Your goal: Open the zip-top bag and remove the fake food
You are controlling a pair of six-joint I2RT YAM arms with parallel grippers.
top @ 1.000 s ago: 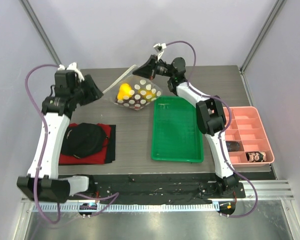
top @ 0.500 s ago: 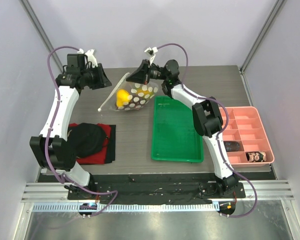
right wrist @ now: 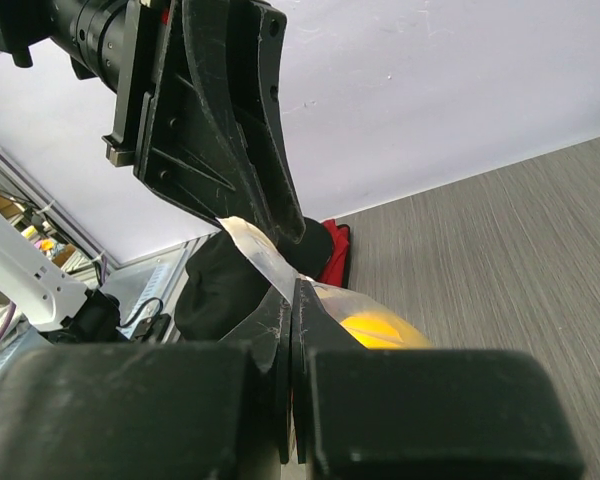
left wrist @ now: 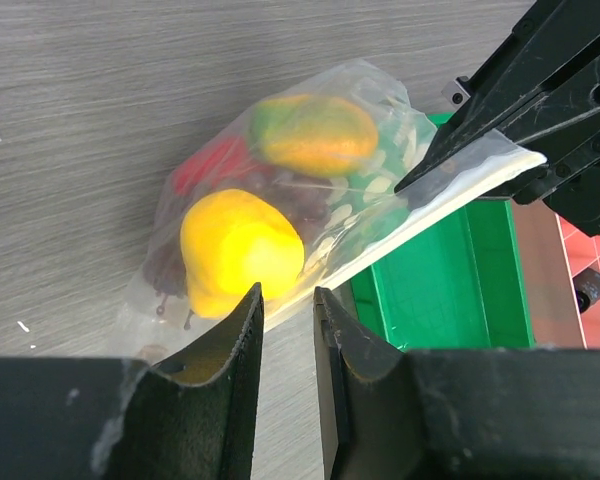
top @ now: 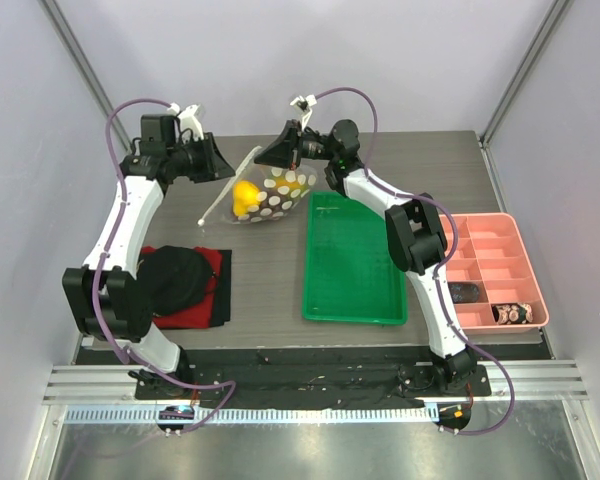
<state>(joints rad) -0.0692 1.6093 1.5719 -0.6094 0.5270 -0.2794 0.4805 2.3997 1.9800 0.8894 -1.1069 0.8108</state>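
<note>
On the far half of the grey bench (top: 430, 160), just left of a green tray (top: 355, 270), the zip-top bag (top: 280, 190) hangs slantwise. The right hand (top: 286, 152) is clamped shut on its upper corner and holds it up; whether the bag's bottom touches the bench cannot be told. The zip strip (top: 225, 190) is the long axis, running from that hand down and to the left, its lower end unheld. The left hand (top: 220, 160) hovers on the strip's left side, near its upper part, and is the only free hand near the unheld length. From the left wrist camera its fingers (left wrist: 242, 330) stand narrowly parted with nothing between them. The strip crosses just beyond their tips, at a slant to the gap. The coming pinch likely turns on that alignment, since the strip lies straight ahead of the opening. The fake food (top: 246, 193) sags in the bag's belly under the strip, a yellow piece (left wrist: 240, 250) nearest and a red piece (left wrist: 210, 165) behind it. The zip looks unopened.
</note>
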